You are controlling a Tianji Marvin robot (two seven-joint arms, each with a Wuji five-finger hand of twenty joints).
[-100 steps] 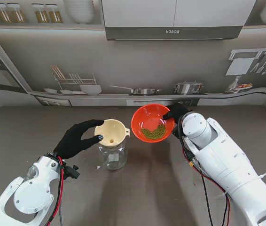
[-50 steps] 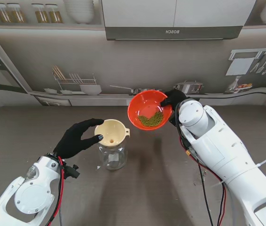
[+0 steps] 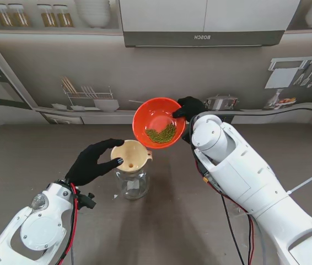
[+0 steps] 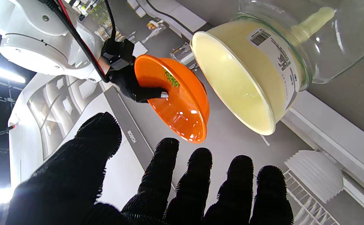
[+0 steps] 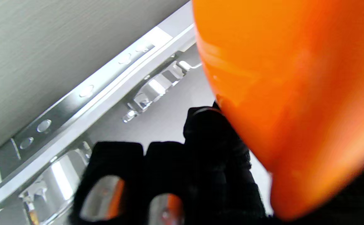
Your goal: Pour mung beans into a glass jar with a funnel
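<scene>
Item: glass jar [image 3: 133, 183], upright on your counter [image 3: 29, 154]; cream funnel [image 3: 132, 154] seated in its neck; jar appears empty, so setup looks done, pour not yet begun.
Item: orange bowl [image 3: 158, 122], lifted off the counter, just beyond and right of the funnel, tipped slightly toward it; mung beans [image 3: 161, 134] all inside, gathered at the low side.
Item: right hand [image 3: 189, 107]; its fingers [image 5: 206, 137] pinch the bowl's rim.
Item: left hand [image 3: 91, 162]; fingers [image 4: 197, 175] spread, holding nothing; the fingertips are clear of the funnel.
Remaining for you: bring the bowl's lip over the funnel, tilt, empty the beans.
</scene>
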